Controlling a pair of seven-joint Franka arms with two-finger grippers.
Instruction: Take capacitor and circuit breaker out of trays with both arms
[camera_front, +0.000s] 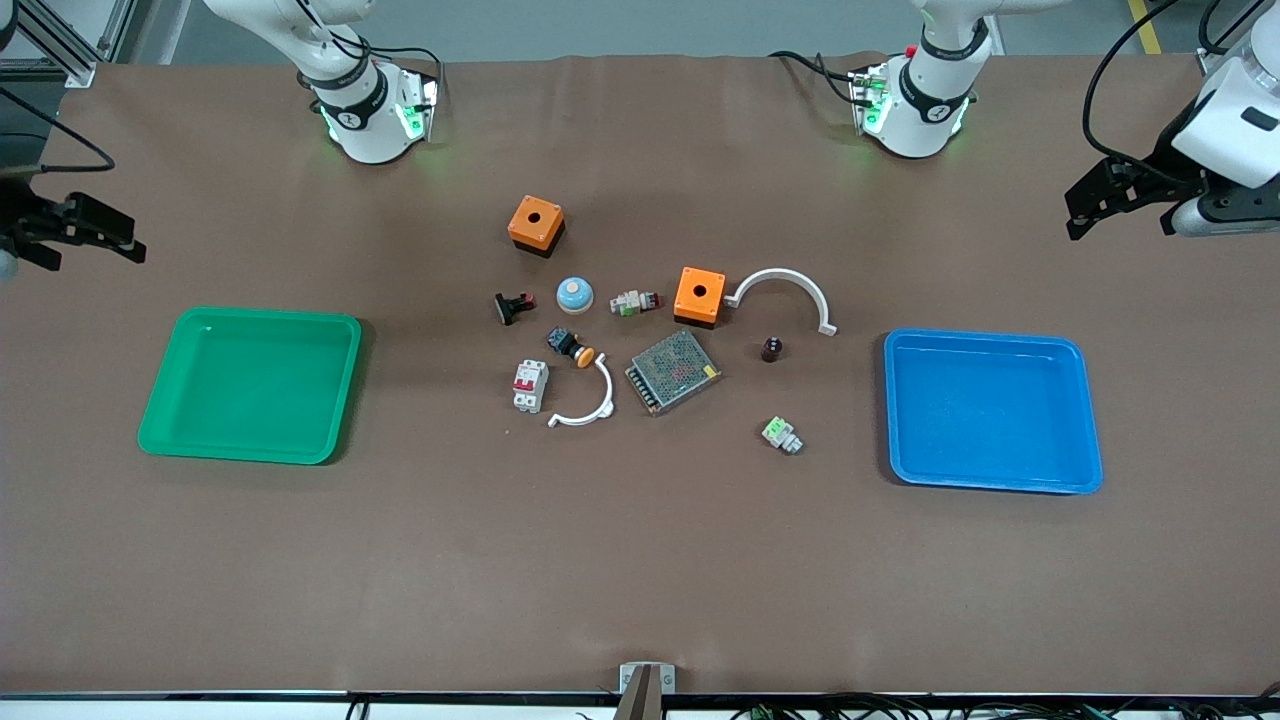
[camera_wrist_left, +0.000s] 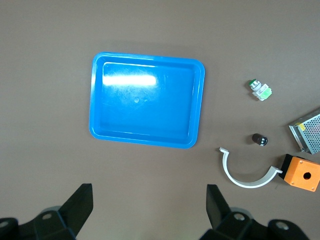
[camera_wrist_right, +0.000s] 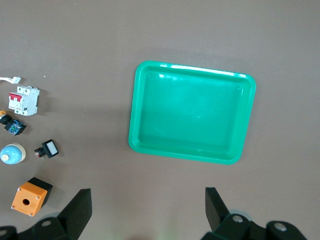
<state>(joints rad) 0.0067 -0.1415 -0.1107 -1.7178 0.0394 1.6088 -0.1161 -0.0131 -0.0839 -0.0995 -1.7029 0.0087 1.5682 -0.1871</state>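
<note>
The capacitor (camera_front: 772, 349), a tiny dark cylinder, stands on the table between the mesh-covered box and the blue tray (camera_front: 990, 340). It also shows in the left wrist view (camera_wrist_left: 259, 139). The breaker (camera_front: 530, 385), a white block with red levers, lies toward the green tray (camera_front: 250, 315). It also shows in the right wrist view (camera_wrist_right: 23, 100). My left gripper (camera_front: 1085, 212) (camera_wrist_left: 148, 189) is open and empty, high over bare table at the left arm's end. My right gripper (camera_front: 95, 238) (camera_wrist_right: 147, 191) is open and empty, high over bare table at the right arm's end.
Two orange boxes (camera_front: 536, 224) (camera_front: 699, 295), two white arcs (camera_front: 785, 273) (camera_front: 606, 395), a mesh-covered box (camera_front: 673, 371), a blue dome (camera_front: 575, 293), a black-and-orange push button (camera_front: 571, 346), a black-and-red clip (camera_front: 513, 307) and two green-and-white connectors (camera_front: 636, 301) (camera_front: 782, 435) lie mid-table. Both trays hold nothing.
</note>
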